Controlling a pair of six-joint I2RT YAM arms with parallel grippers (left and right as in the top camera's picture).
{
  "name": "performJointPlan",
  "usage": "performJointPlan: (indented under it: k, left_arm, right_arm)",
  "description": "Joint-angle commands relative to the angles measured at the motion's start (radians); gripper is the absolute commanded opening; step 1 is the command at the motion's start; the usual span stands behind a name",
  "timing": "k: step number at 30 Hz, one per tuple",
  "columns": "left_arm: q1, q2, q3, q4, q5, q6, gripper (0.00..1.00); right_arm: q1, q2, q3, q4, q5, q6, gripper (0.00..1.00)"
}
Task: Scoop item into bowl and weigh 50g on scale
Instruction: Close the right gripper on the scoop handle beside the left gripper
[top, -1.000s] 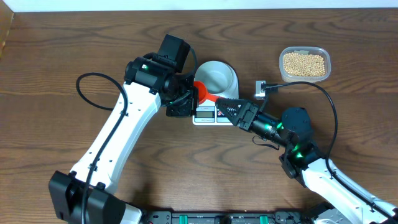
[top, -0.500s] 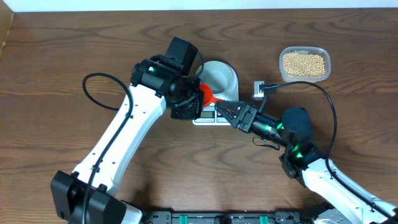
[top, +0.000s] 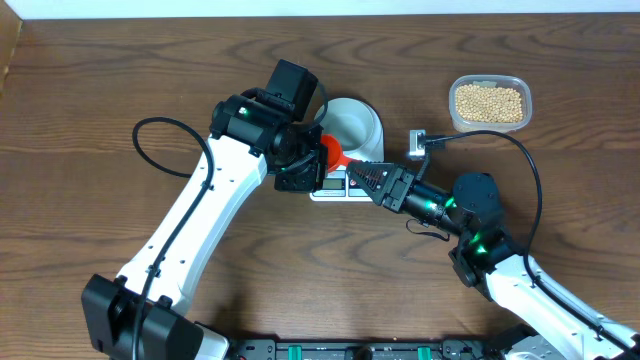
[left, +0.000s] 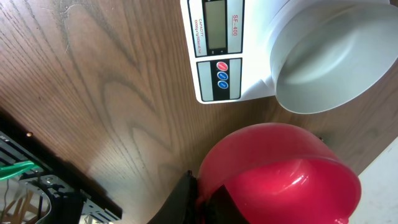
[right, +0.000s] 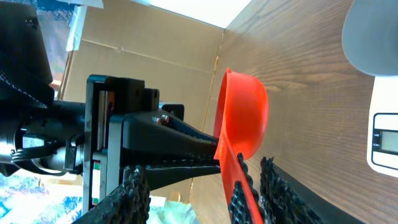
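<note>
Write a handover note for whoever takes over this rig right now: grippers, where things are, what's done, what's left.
Left gripper: shut on the red scoop, held empty beside the bowl.
Right gripper: open, jaws either side of the scoop's handle.
The bowl is empty and sits on the scale.
The beans are in the clear tub, off to the right.
Done: nothing scooped yet.
Left: scoop beans into the bowl and weigh out 50g.

One bowl (top: 352, 122), one scale (left: 250, 68), one red scoop (left: 280, 168), one clear tub (top: 527, 100) and two arms (top: 190, 225) were counted. The beans (top: 488, 103) in the tub at the upper right were too many to be counted. One red button (left: 221, 65) and two blue buttons (left: 222, 76) were seen on the scale.
</note>
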Motion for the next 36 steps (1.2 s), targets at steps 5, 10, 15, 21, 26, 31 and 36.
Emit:
performJointPlan:
  k: [5, 10, 15, 21, 26, 31, 36]
  left_arm:
    - [-0.001, -0.013, 0.019, -0.005, -0.013, -0.009, 0.07]
    - [-0.002, -0.013, 0.019, -0.005, -0.013, -0.01, 0.07]
    - [-0.003, -0.013, 0.019, -0.001, -0.013, -0.018, 0.07]
    - [-0.004, -0.013, 0.019, 0.006, -0.013, -0.031, 0.07]
    - [-0.008, -0.013, 0.019, 0.006, -0.006, -0.032, 0.07]
    - [-0.025, -0.013, 0.019, 0.013, -0.006, -0.051, 0.07]
    - [-0.03, -0.013, 0.019, 0.017, -0.006, -0.053, 0.07]
  right_arm:
    - [0.006, 0.003, 0.014, 0.002, 0.02, -0.024, 0.47]
    - [0.006, 0.003, 0.014, 0.003, 0.02, -0.023, 0.41]
    - [0.006, 0.003, 0.014, 0.003, 0.02, -0.02, 0.44]
    - [0.006, 0.003, 0.014, 0.003, 0.02, -0.02, 0.44]
    - [0.006, 0.003, 0.014, 0.003, 0.023, -0.02, 0.41]
    - [0.006, 0.003, 0.014, 0.011, 0.025, -0.019, 0.4]
    - [0.006, 0.003, 0.014, 0.011, 0.025, -0.011, 0.36]
